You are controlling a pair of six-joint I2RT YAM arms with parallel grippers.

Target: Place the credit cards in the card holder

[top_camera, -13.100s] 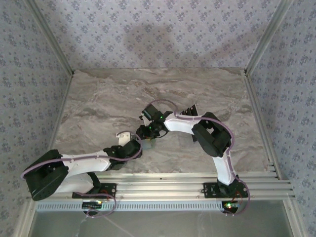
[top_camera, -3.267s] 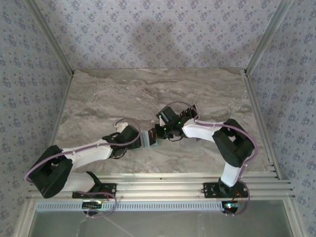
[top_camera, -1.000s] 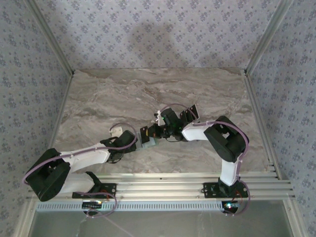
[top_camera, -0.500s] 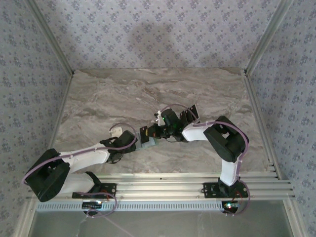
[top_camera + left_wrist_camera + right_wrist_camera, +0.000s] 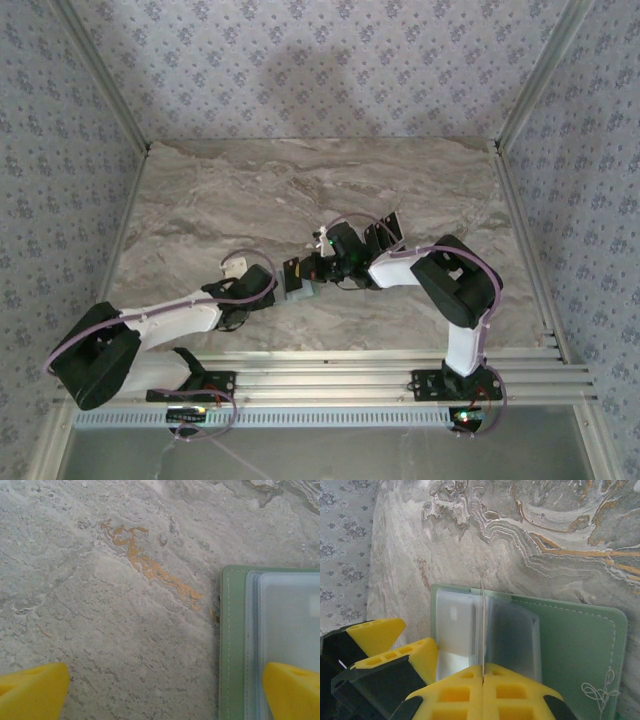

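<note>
Top view, step: card insertion is under way, I judge. Both arms meet mid-table over the small flat sage-green card holder, which lies on the grey marble-look tabletop.
Top view, claws: the left gripper and right gripper sit just beside each other at the holder. Their jaw states are too small to read from here.
Left wrist, left claw: released and spread wide. One yellow fingertip is over bare table, and the other is over the holder's clear sleeves.
Left wrist, holder: the card holder lies flat, its green border and stitching showing beside the sleeves. Whether the fingertip presses it I cannot tell.
Right wrist, right claw: the right gripper is clenched on a thin, pale-edged credit card, seen edge-on (a bare line between two clear sleeves).
Right wrist, holder: the card holder lies open and flat, and one of the left claw's fingers is at its left edge.
Next move: slide the card down between the sleeves — squarely, with the holder kept from shifting — and release only once it is seated.
</note>
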